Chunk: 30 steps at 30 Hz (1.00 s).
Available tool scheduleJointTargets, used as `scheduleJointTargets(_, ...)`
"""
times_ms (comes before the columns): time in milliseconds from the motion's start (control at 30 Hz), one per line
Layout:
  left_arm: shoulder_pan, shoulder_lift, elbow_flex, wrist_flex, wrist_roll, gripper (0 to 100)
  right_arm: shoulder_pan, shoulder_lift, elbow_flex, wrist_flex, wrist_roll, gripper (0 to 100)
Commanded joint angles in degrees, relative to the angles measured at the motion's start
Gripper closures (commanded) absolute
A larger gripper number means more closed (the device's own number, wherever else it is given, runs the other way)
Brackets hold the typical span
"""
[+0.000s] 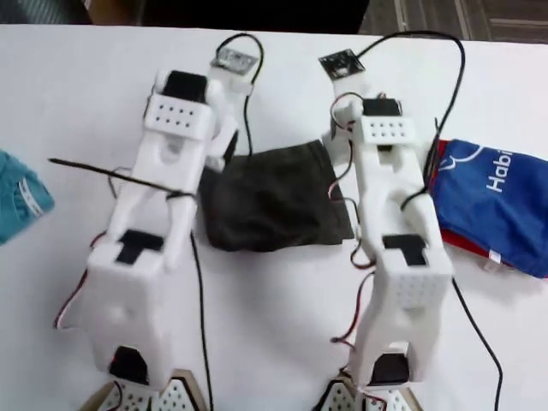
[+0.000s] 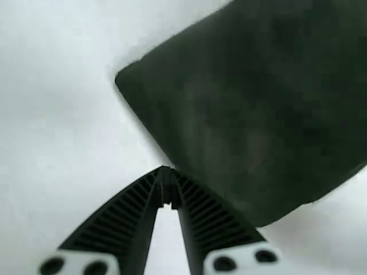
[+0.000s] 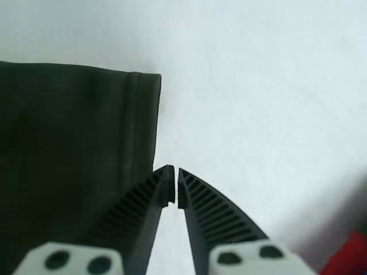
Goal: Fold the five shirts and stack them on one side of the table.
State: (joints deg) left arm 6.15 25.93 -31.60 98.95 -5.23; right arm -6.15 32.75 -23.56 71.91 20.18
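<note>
A dark, nearly black shirt (image 1: 274, 199) lies folded into a rough rectangle on the white table, between the two arms. My left gripper (image 2: 166, 188) is shut with nothing in it, its tips just off the edge of the dark shirt (image 2: 246, 114) near one corner. My right gripper (image 3: 175, 184) is also shut and holds nothing; it hovers over bare table right beside the hemmed corner of the dark shirt (image 3: 69, 149). A folded blue shirt (image 1: 492, 201) with white print lies at the right side, with red fabric (image 1: 467, 244) showing under it.
A teal shirt (image 1: 21, 201) sticks in from the left edge of the table (image 1: 77, 94). Black cables (image 1: 201, 291) trail from both arms across the tabletop. The arm bases stand at the near edge.
</note>
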Motion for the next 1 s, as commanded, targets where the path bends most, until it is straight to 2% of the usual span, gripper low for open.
scheduleJointTargets(0, 0.9, -13.0, 16.6, -7.3, 0.5, 97, -0.8, 4.6, -11.2, 4.1, -1.6, 97.7)
scheduleJointTargets(200, 2.6, -23.9, 42.7, -25.1, -2.4, 97, -1.5, 9.5, -20.8, 9.8, -5.3, 97.7)
scheduleJointTargets(367, 2.6, -32.2, 57.6, -38.2, -2.7, 97, -4.7, 11.6, -24.2, 13.0, -5.5, 97.7)
scheduleJointTargets(467, 4.0, -35.7, 64.7, -44.2, -2.7, 97, -5.8, 11.9, -25.1, 13.8, -8.7, 97.7)
scheduleJointTargets(733, 7.0, -37.0, 71.1, -51.0, -2.7, 97, -8.3, 15.1, -25.5, 12.9, -9.8, 97.7)
scheduleJointTargets(967, 6.8, -36.9, 73.1, -49.5, -6.9, 97, -7.1, 21.3, -25.6, 10.4, -9.7, 97.7)
